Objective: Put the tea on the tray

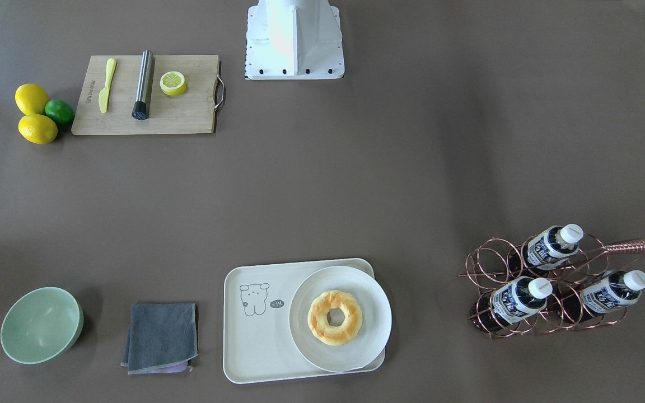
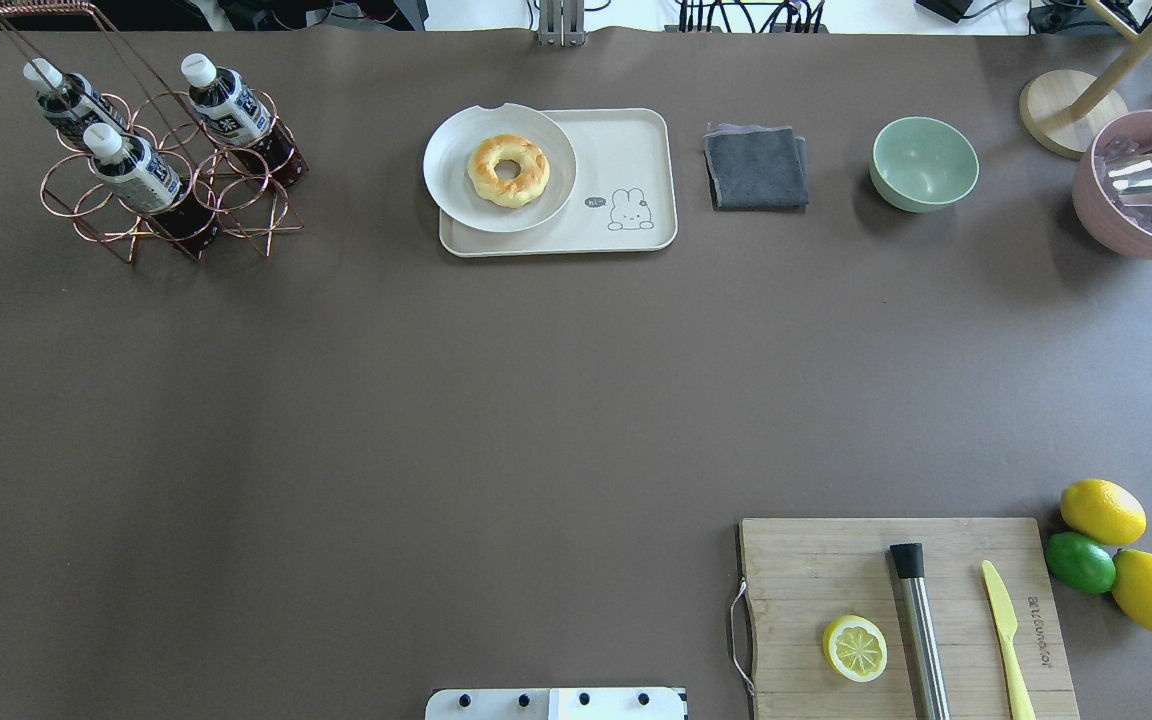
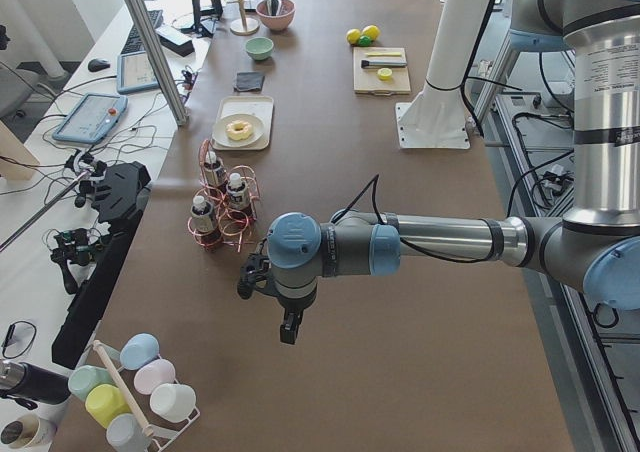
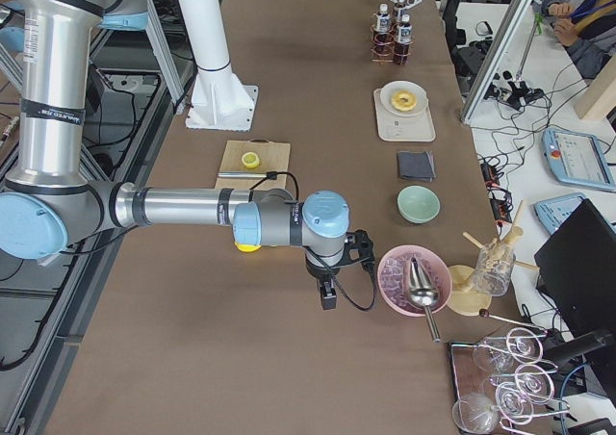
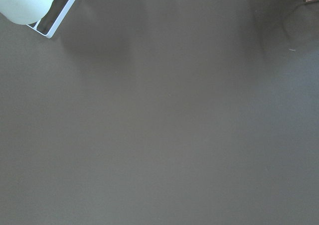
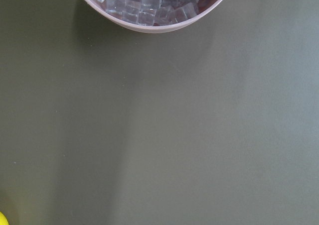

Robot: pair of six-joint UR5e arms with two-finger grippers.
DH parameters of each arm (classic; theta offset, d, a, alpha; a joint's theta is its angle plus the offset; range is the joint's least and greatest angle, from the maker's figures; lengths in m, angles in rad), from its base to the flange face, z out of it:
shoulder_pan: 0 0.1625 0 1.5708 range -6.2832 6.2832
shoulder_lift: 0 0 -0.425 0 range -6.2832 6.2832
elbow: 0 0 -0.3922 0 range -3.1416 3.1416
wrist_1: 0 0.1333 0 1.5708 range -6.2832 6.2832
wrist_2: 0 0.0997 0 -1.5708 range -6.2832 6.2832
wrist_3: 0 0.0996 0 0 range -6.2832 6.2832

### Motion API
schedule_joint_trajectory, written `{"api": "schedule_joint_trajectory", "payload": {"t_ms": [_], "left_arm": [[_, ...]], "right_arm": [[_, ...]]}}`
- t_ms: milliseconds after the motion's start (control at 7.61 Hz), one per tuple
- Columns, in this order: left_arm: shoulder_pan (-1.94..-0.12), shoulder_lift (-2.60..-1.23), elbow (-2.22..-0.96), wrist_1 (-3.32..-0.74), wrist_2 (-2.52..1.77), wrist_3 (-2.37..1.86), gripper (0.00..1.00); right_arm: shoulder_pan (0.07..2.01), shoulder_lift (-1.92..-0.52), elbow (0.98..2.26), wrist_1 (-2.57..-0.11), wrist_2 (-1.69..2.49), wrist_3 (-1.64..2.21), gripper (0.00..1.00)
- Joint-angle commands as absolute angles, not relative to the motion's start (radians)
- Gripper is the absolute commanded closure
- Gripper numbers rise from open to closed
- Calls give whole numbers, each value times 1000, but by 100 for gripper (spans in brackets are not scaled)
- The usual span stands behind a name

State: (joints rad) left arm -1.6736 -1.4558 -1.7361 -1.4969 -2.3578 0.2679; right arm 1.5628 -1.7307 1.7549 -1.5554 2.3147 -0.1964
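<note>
Three tea bottles [image 1: 518,299] [image 2: 131,168] with white caps lean in a copper wire rack [image 1: 490,263] at the table's far corner on my left side. The cream tray [image 1: 255,347] [image 2: 626,160] with the line-drawn animal lies at the far edge's middle. A round white plate [image 1: 367,341] with a doughnut [image 1: 335,317] covers its half nearer the rack. My left gripper [image 3: 290,327] hangs over bare table short of the rack; my right gripper [image 4: 328,298] hangs beside the pink ice bowl. Both show only in the side views, so I cannot tell whether they are open or shut.
A folded grey cloth [image 1: 160,336] and a green bowl [image 1: 41,324] lie past the tray. A wooden board [image 1: 188,117] holds a lemon half, a steel muddler and a yellow knife, with lemons and a lime [image 1: 59,112] beside it. A pink ice bowl [image 2: 1136,215] stands at the far right.
</note>
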Motion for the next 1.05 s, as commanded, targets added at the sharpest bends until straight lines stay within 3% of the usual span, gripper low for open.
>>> {"api": "schedule_joint_trajectory", "payload": {"t_ms": [0,920], "left_arm": [[-1672,-1453,-1740,-1499,-2358,270,2],[-1692,-1434,-1776,-1496,-2359,265,2]], "right_arm": [[1562,-1732,1755,-1555,2315,-196,0],[1562,-1733,1763,-1555,2316,-198,0]]}}
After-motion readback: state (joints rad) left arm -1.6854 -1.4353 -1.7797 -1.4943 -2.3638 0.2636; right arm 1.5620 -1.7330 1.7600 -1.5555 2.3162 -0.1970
